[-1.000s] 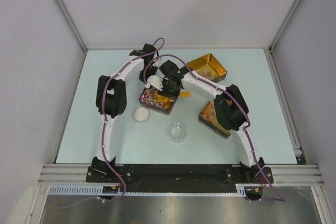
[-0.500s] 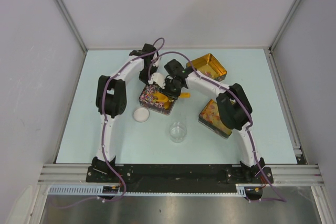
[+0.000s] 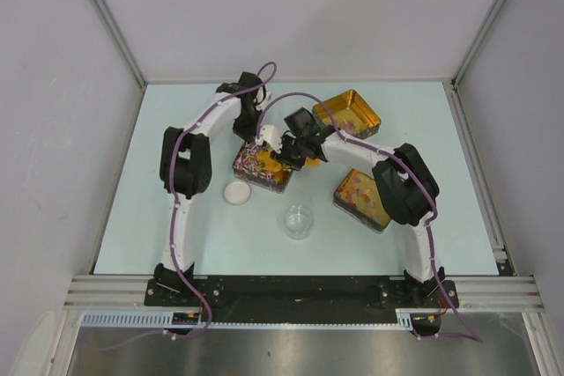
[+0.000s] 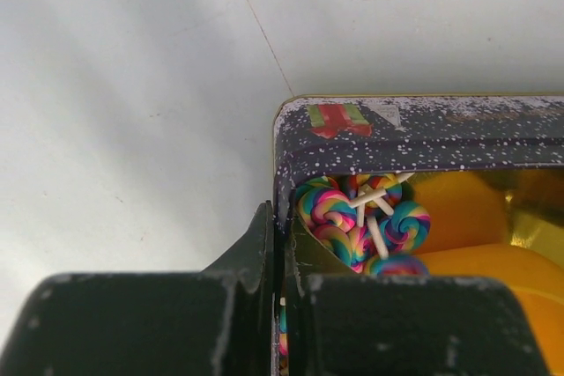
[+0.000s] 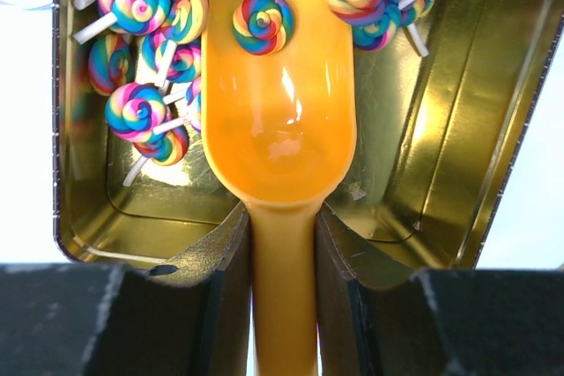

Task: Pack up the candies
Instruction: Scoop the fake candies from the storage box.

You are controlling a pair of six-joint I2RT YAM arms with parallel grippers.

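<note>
Where the left fingers [image 4: 264, 253] are clenched on the side wall of the tin [image 4: 423, 134], one finger outside it and one inside, the candies [image 4: 352, 213], rainbow-swirl lollipops on white sticks, lie heaped just beyond the inner finger in the tin's corner. The right fingers [image 5: 231, 244] grasp the handle of the orange scoop [image 5: 278, 129], which runs straight out from between them into the same tin, its bowl facing up over the gold floor. Most of the candies are piled at the end of the tin farthest from these fingers, with a smaller cluster along the wall to their left. One candy sits on the far lip of the bowl, and several others touch its rim. In the view from above, both sets of fingers meet over the tin near the middle of the tabletop [image 3: 423, 129], the left fingers at its far edge and the right fingers at its right edge. A clear cup [image 3: 298, 220] stands apart from both, toward the arm bases, and a white disc [image 3: 237, 192] lies just beside the tin on the left fingers' side. A second tin [image 3: 352, 112] sits beyond the right fingers, and a third tin [image 3: 359, 198] lies partly under the right arm.
</note>
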